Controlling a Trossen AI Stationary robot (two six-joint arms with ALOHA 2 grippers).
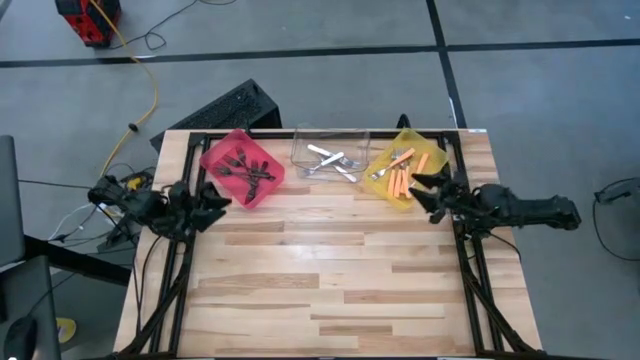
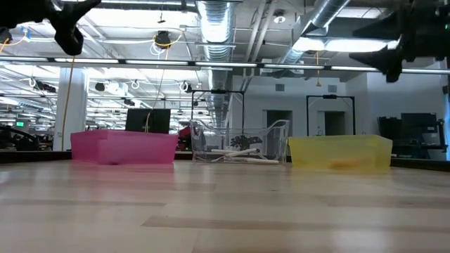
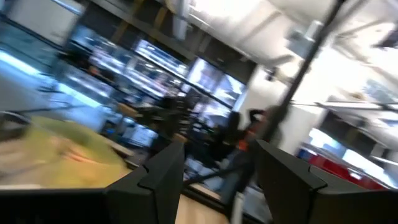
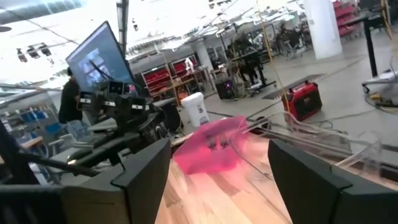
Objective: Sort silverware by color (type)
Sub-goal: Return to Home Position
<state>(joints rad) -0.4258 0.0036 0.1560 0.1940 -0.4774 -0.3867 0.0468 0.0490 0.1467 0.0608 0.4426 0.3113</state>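
3 bins: pink bin (image 1: 220, 146) & yellow bin (image 1: 432, 146) flank clear bin (image 1: 330, 133). Low view hides black forks (image 1: 248, 172). Left end effector (image 3: 219, 146), right end effector (image 4: 219, 143) released.

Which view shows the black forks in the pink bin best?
High view: the black forks lie in plain sight inside the pink bin. Low view shows only the bin's wall, right wrist view shows faint dark marks, and left wrist view misses them.
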